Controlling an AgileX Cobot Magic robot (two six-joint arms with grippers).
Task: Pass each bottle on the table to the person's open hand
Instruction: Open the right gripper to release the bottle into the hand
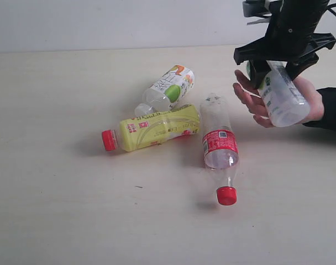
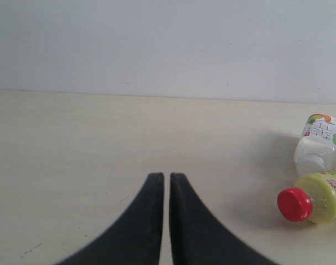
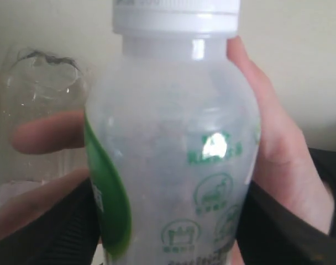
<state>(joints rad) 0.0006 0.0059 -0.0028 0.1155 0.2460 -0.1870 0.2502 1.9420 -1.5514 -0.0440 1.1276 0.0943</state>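
Observation:
My right gripper (image 1: 274,65) is shut on a white-capped bottle (image 1: 282,98) with a green-and-white label, its black fingers (image 3: 52,232) pressed against both sides of the body (image 3: 173,154). The bottle lies in the person's open hand (image 1: 250,98), whose fingers (image 3: 278,143) are stretched out. Three bottles lie on the table (image 1: 57,165): another green-and-white one (image 1: 169,88), a yellow-labelled one (image 1: 157,128) with a red cap, and a red-labelled one (image 1: 219,146) with a red cap. My left gripper (image 2: 167,179) is shut and empty, over bare table, out of the exterior view.
A pale wall (image 1: 101,22) stands behind the table's far edge. The person's black sleeve (image 1: 331,107) comes in from the right. In the left wrist view the yellow bottle's red cap (image 2: 294,203) and the green-and-white bottle (image 2: 318,143) lie off to one side of the fingers.

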